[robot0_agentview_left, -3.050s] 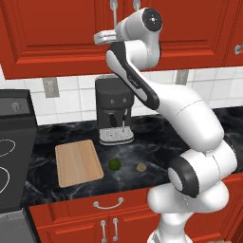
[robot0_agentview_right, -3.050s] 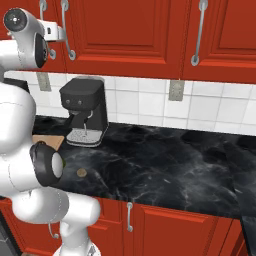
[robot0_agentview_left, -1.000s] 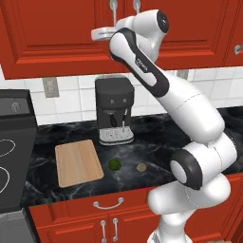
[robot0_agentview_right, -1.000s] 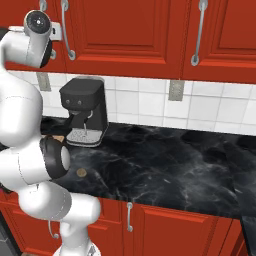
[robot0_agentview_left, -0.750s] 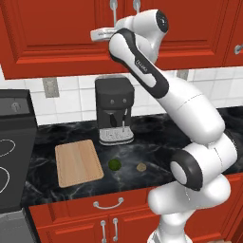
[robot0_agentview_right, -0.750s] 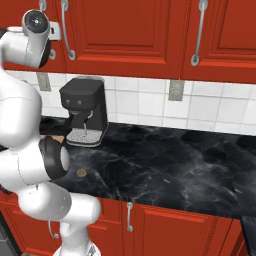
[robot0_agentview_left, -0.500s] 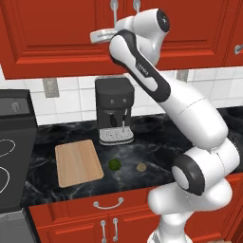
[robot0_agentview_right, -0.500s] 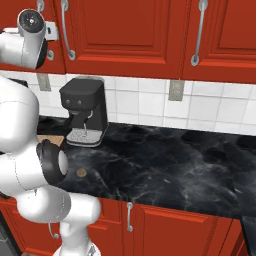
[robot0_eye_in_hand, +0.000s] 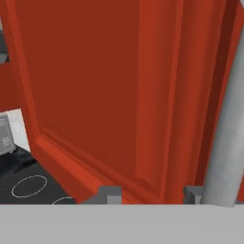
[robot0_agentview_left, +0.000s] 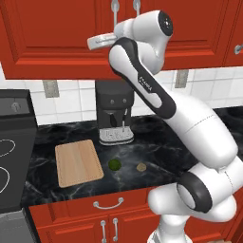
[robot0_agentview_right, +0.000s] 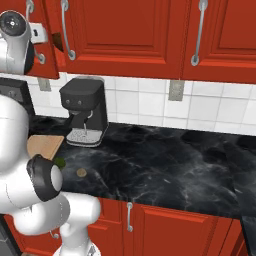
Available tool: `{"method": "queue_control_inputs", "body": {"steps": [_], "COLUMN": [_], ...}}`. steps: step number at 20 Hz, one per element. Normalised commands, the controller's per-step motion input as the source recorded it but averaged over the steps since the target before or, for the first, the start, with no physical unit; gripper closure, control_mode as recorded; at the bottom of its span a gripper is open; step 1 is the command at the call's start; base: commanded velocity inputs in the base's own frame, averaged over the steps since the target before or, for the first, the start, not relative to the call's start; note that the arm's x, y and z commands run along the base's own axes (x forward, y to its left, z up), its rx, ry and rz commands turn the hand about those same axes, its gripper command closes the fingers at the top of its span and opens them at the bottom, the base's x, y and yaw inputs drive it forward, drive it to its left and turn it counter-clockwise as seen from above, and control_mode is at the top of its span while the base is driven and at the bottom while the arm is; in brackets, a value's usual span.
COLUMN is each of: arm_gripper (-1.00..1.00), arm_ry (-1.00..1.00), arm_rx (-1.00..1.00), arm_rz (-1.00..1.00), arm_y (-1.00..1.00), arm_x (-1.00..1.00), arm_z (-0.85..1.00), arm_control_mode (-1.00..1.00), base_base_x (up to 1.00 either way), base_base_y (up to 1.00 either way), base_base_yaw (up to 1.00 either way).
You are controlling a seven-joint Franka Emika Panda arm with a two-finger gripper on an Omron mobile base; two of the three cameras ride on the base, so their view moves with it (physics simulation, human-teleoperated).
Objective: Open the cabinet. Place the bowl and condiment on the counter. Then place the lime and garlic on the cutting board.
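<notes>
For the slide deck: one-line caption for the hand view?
Claw at the red cabinet door, silver bar handle just beside one fingertip, not yet gripped.

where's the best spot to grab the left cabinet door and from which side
Grip the long vertical silver bar handle, low on its shaft, coming straight at the door front with the fingers either side of the bar. It stands off the panel, so there is room behind it, and it sits at the door's free edge, which should give good leverage. The gripper sits just left of it in the hand view.
</notes>
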Motion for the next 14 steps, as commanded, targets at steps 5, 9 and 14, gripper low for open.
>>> {"method": "queue_control_inputs", "body": {"steps": [5,9,14], "arm_gripper": [1.00,1.00,1.00], "arm_ry": [0.00,0.00,-0.01], "arm_rx": [-0.06,-0.06,-0.07], "arm_rz": [0.00,0.00,-0.02], "arm_y": [0.74,0.74,0.72], "arm_x": [-0.54,-0.57,-0.70], "arm_z": [0.00,0.00,0.00], "arm_control_mode": [-1.00,-1.00,-1.00], "base_base_x": [0.00,0.00,0.00], "base_base_y": [0.00,0.00,0.00], "base_base_yaw": [0.00,0.00,0.00]}}
